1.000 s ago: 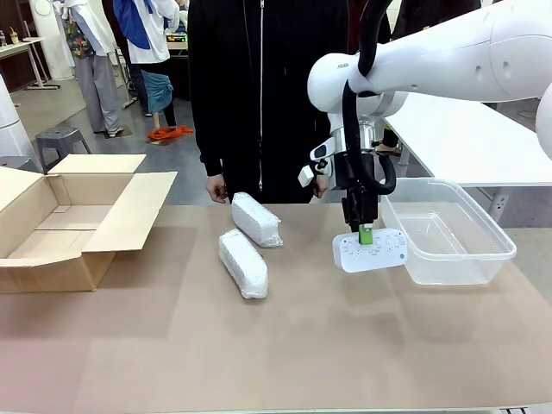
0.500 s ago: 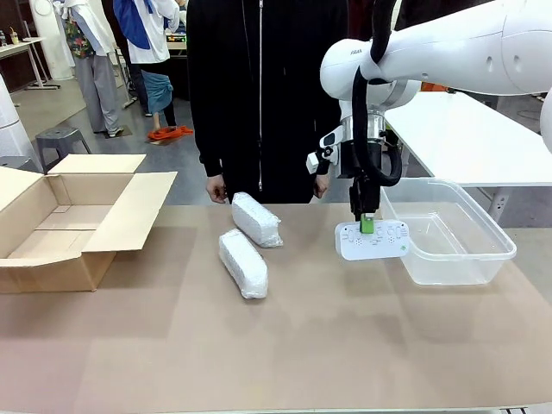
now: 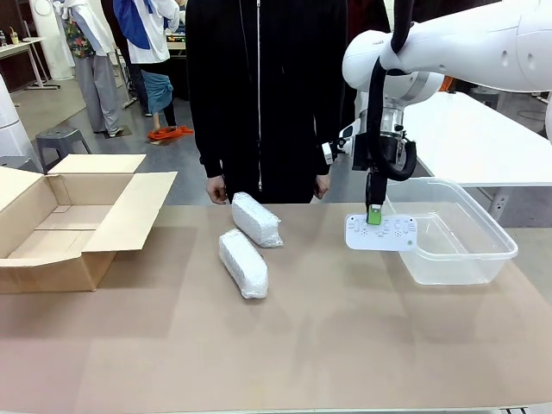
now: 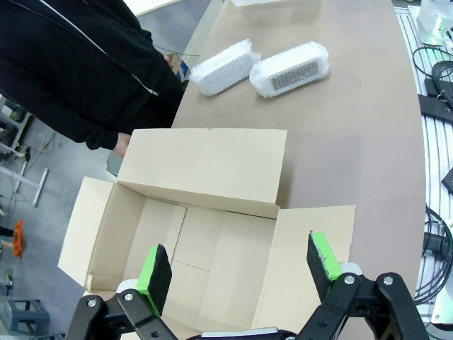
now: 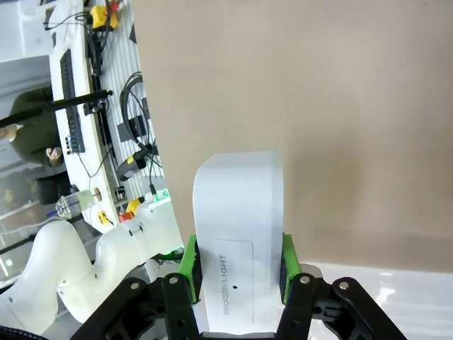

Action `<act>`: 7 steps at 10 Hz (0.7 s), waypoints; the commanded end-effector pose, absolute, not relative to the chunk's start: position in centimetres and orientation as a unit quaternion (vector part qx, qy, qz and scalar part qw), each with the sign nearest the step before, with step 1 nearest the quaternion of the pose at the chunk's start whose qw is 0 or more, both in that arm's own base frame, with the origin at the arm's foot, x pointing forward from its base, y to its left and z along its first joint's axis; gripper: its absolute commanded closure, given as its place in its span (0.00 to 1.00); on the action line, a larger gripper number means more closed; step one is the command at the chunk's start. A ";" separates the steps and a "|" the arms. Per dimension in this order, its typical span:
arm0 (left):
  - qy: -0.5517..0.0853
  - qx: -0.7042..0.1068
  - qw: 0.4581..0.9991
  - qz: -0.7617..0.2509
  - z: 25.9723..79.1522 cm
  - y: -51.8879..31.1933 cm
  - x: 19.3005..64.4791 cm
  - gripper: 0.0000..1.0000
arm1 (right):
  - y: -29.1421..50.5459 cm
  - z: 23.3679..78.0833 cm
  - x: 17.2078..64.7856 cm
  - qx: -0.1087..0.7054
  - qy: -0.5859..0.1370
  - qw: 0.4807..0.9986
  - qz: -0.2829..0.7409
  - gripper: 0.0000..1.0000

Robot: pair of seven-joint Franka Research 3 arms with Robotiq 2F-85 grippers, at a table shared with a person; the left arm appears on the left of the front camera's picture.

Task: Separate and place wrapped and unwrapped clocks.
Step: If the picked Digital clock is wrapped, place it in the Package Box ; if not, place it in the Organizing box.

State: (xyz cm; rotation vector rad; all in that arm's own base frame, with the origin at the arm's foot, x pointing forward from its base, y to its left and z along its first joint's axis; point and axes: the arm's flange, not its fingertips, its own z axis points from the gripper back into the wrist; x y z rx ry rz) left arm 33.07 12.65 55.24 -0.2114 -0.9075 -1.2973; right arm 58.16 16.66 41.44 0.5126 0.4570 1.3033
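Observation:
My right gripper point(image 3: 374, 215) is shut on the bare white clock point(image 3: 380, 233), which hangs above the table at the near left rim of the clear plastic tub point(image 3: 466, 252). In the right wrist view the clock point(image 5: 239, 212) sits between the green pads point(image 5: 189, 259), its "SNOOZE/LIGHT" bar facing the camera. Two wrapped clocks lie mid-table, one point(image 3: 243, 262) nearer me and one point(image 3: 256, 219) by the person's hands; the left wrist view shows them side by side point(image 4: 290, 68) point(image 4: 221, 66). My left gripper point(image 4: 237, 273) is open above the cardboard box point(image 4: 198, 234).
The open brown cardboard box point(image 3: 73, 220) stands at the table's left with its flaps spread. A person in a black jacket point(image 3: 259, 95) stands at the far edge, hands resting at the table. Bare brown tabletop point(image 3: 302, 345) stretches across the near side.
My right gripper has lifted the bare clock and carried it rightward toward the tub. The wrapped clocks and the box have not moved.

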 end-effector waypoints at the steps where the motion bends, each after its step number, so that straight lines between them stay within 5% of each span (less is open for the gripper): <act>1: -0.416 -0.096 0.688 -0.587 55.2 12.8 33.2 0.00 | 15.9 42.4 58.8 0.227 0.195 0.764 0.571 0.48; 7: -0.416 -0.096 0.688 -0.587 55.2 12.8 33.2 0.00 | 12.0 45.0 61.9 0.185 0.172 0.803 0.539 0.48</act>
